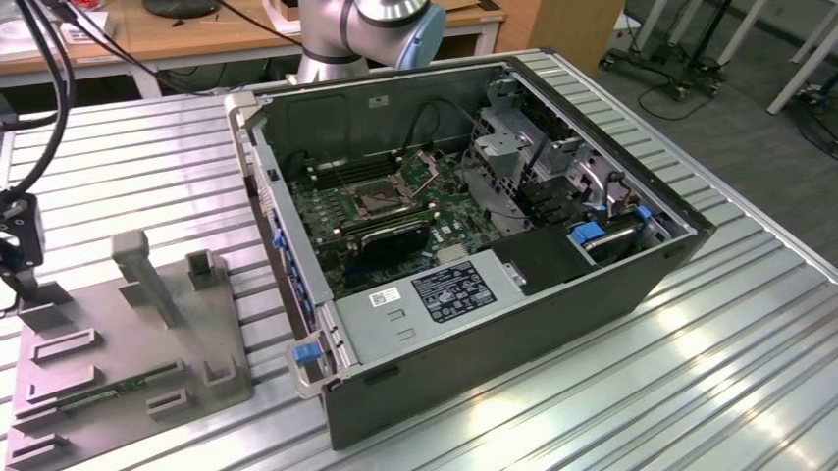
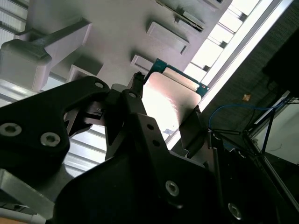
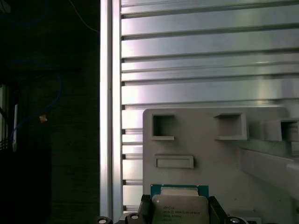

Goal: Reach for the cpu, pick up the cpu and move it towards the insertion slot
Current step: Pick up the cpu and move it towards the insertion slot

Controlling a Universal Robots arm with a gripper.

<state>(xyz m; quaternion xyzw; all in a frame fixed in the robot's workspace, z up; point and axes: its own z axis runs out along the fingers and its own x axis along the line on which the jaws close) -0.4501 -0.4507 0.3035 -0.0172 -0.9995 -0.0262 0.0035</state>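
Note:
The cpu, a thin square chip with a pale metal top and a green edge, sits between the black fingers of my gripper. In the first wrist view the cpu is flanked by a finger on each of two opposite sides, with the grey plastic tray just behind it. In the exterior view my gripper hangs over the tray's far corner at the exterior view's left. The insertion slot lies on the green board inside the open computer case, well to the exterior view's right of the gripper.
The open computer case lies on the ribbed metal table. The tray carries upright grey posts and a green memory stick. The table's edge runs close beside the tray, with dark floor beyond. The arm's base stands behind the case.

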